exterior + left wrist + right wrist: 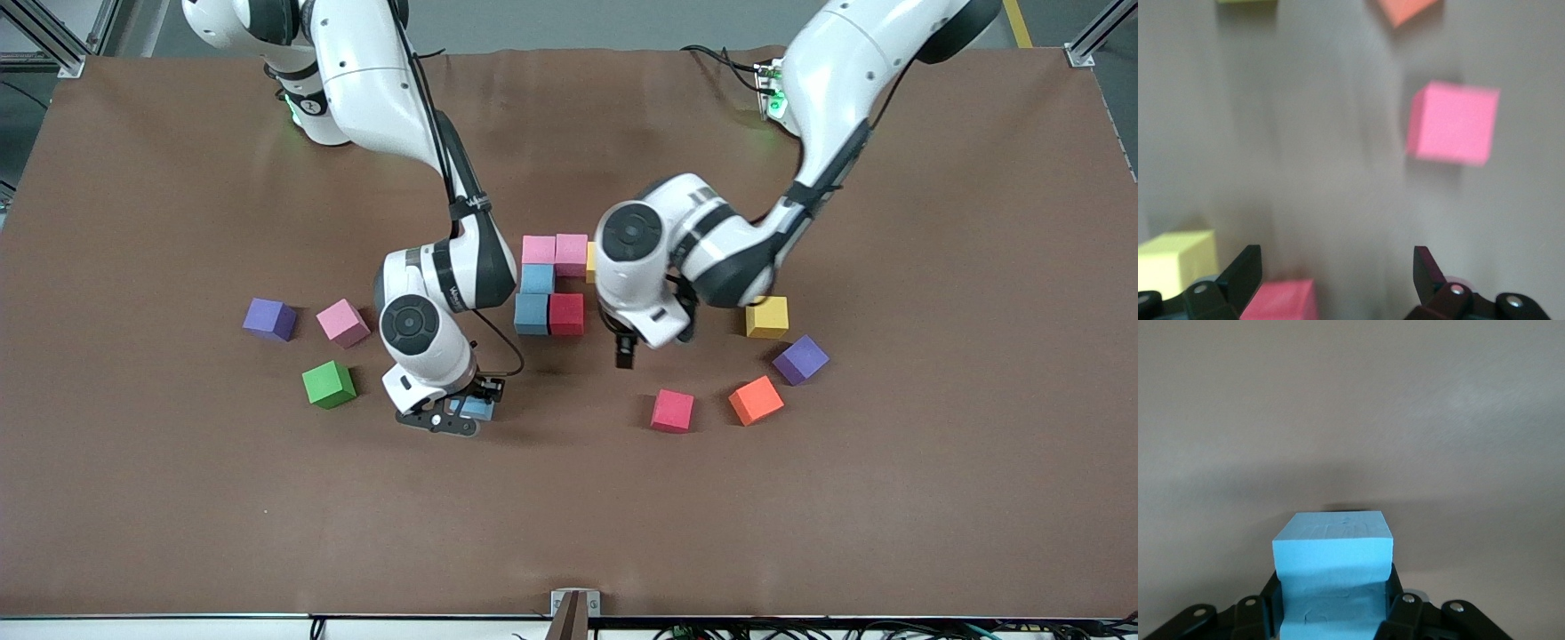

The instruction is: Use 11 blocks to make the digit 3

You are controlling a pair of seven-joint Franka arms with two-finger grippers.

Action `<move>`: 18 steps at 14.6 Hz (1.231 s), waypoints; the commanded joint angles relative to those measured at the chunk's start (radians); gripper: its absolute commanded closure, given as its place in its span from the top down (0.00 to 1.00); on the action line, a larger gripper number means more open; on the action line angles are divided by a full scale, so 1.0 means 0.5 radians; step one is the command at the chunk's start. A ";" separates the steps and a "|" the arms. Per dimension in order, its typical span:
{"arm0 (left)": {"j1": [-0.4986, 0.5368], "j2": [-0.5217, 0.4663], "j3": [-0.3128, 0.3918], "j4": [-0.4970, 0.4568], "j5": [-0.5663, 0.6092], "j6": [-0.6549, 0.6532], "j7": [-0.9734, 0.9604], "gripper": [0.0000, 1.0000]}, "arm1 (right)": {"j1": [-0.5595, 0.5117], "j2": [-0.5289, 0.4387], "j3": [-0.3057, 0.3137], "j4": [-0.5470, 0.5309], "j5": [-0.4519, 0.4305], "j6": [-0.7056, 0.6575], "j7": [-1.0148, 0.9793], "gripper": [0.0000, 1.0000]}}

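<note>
We see the right hand (460,411), lower centre, clenched on a light blue block (1333,547); the left hand (625,354), released, hovers mid-frame; a careless placement could nudge the started figure (551,284)

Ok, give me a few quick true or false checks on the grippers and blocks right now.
1. The right gripper is shut on a light blue block. True.
2. The left gripper holds a red block. False: it is open and holds nothing.
3. The green block is part of the joined cluster. False: it sits loose toward the right arm's end.
4. The orange block lies beside a loose red block. True.
</note>
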 commanded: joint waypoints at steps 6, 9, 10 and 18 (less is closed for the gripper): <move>0.172 0.158 0.094 0.116 -0.034 0.158 0.341 1.00 | 0.136 -0.038 0.003 -0.061 0.005 -0.003 -0.023 0.00; 0.156 0.244 0.149 0.122 -0.034 0.349 0.446 1.00 | 0.142 -0.023 0.009 -0.064 0.014 -0.030 -0.029 0.00; 0.159 0.266 0.159 0.128 -0.034 0.383 0.513 1.00 | 0.139 -0.019 0.055 -0.067 0.018 -0.037 -0.033 0.00; 0.153 0.355 0.159 0.162 -0.034 0.512 0.612 1.00 | 0.145 -0.022 0.132 -0.064 0.014 -0.052 -0.048 0.00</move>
